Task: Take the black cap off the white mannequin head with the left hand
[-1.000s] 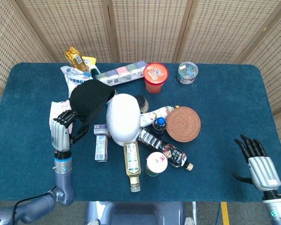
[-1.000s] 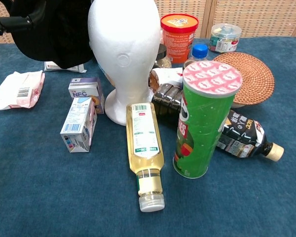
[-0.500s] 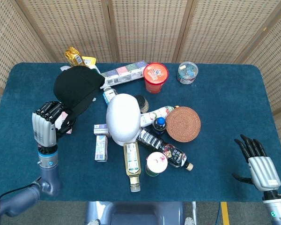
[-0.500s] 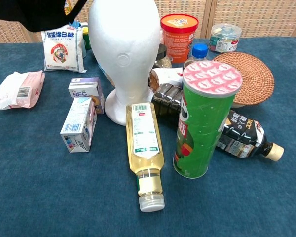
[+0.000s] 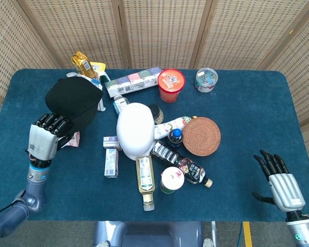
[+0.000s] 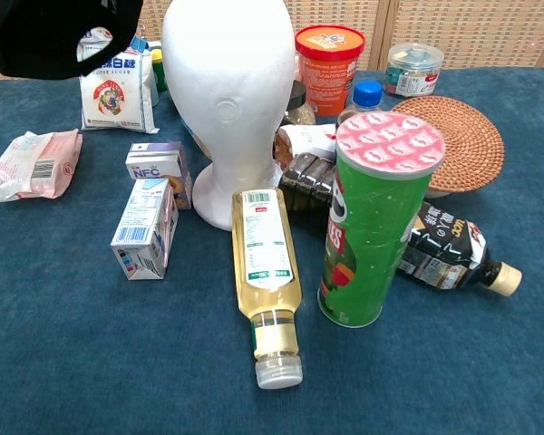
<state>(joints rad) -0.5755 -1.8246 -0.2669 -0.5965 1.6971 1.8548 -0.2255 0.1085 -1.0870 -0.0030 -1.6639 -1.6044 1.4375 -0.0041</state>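
Blue table (image 5: 237, 103): my left hand (image 5: 44, 138) grips 1 black cap (image 5: 72, 100), clear left of white mannequin head (image 5: 135, 128); right hand (image 5: 279, 177) empty, fingers spread.

Black cap (image 5: 72, 100) in my silver-grey left hand (image 5: 44, 138). Plain white mannequin head (image 5: 135, 129). Dark teal-blue table (image 5: 247, 113). Green chip can (image 6: 374, 227) with pink-and-white patterned lid. Red-orange tub (image 5: 171, 84). Brown woven coaster (image 5: 201, 135). Pale yellow bottle (image 6: 266, 272). My right hand (image 5: 279, 180) has a silver back and black fingers.
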